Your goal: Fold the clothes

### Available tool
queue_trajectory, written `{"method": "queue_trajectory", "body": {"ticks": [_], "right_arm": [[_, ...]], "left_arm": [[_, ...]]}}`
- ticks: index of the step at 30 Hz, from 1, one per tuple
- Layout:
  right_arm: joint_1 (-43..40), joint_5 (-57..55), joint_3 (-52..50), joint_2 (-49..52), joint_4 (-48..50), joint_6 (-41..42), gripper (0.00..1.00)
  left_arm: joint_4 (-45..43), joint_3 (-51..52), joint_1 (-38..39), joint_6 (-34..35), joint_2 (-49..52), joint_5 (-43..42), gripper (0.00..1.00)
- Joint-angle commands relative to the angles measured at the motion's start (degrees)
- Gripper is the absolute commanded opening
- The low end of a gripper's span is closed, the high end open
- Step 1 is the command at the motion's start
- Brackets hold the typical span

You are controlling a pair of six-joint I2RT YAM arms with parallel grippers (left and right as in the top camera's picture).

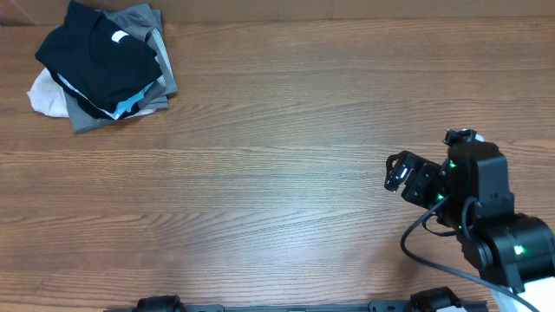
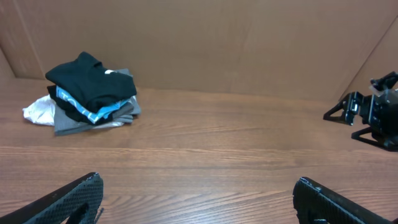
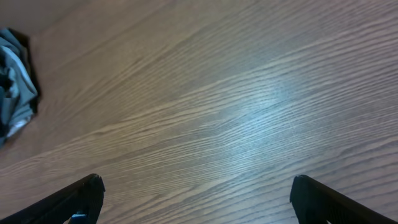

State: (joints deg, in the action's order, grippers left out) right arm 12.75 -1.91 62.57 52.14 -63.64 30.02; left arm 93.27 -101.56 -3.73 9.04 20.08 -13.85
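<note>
A brown wooden table top (image 1: 277, 130) with fine, long grain fills the overhead view, the grain running from side to side in broad planks. Behind its far edge, in the left wrist view, a flat tan board (image 2: 236, 43) stands upright as a plain matte wall. A left slanted panel (image 2: 11, 43) and a right slanted panel (image 2: 380, 34) of the same material angle in toward it. The light is soft and even. In the right wrist view a pale sheen (image 3: 261, 102) lies across the wood, brightest near the middle of the surface.
</note>
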Motion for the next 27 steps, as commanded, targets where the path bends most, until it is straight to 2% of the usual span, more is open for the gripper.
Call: {"method": "queue_trajectory", "body": {"ticks": [1,9,14,23,27], "right_arm": [[-0.1,-0.4,-0.2,1.4,0.3,0.4,1.0],[-0.2,-0.4,-0.3,6.4,0.0,0.4,1.0],[-2.7,-0.4,-0.8,4.1,0.7,0.4,1.0],[-8.6,-0.3,-20.9,-19.9,18.8,-2.0,1.0],[-10.3,3.4,-31.6,-29.2,29.8,-8.9,1.0]], "left_arm": [[-0.1,0.2,0.4,0.8,0.0,0.7,1.0],[-0.1,0.2,0.4,0.8,0.0,0.7,1.0],[-0.1,0.2,0.4,0.8,0.0,0.7,1.0],[-0.1,0.2,0.4,0.8,0.0,0.7,1.0],[-0.1,0.2,0.4,0.8,0.0,0.7,1.0]]}}
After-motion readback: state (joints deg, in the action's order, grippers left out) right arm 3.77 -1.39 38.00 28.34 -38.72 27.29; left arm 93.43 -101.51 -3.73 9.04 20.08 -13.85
